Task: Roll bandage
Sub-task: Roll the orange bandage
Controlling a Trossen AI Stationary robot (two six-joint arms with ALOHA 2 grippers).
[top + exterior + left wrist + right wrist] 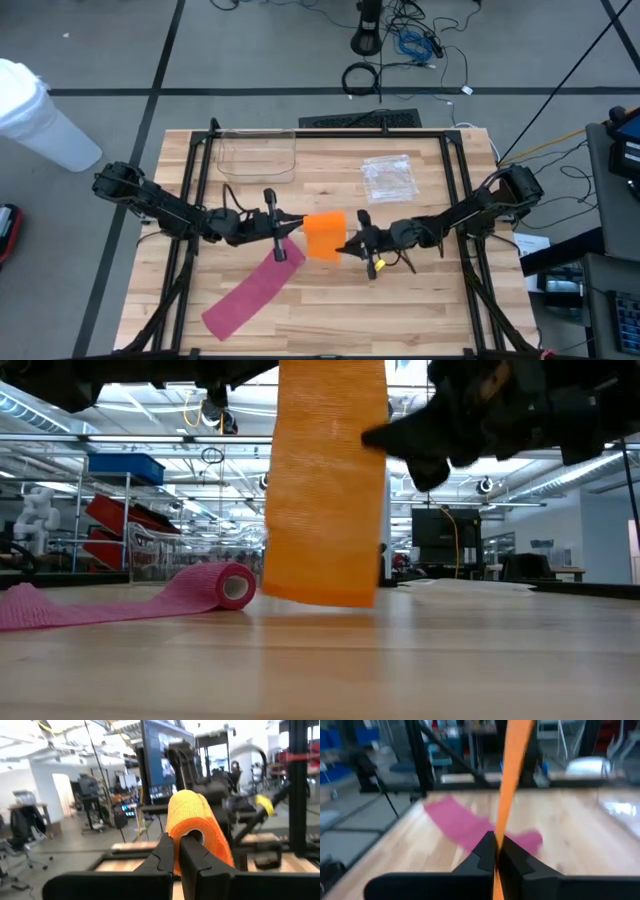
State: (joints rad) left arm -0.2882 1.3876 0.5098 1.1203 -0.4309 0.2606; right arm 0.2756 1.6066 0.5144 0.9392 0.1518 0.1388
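Note:
An orange bandage is held between both grippers above the table's middle. Its rolled part is up at my left gripper, and its loose strip hangs down broad and flat. My right gripper is shut on that strip from the other side. A pink bandage lies on the table toward the near left. Its rolled end rests on the wood and its tail is spread out flat. My left gripper pinches the orange roll at its end face, by the core hole, between its two shut fingers. The fingers come level from the table's left. The roll is lifted clear, with the strip hanging below it. My right gripper pinches the orange strip at its side edge between its two fingers, coming level from the table's right. The strip runs upright through the fingers. Its lower end hangs just at the table top; I cannot tell whether it touches.
A clear plastic box stands at the far left of the table. A clear plastic bag lies at the far right. Black frame bars run along both sides of the wooden top.

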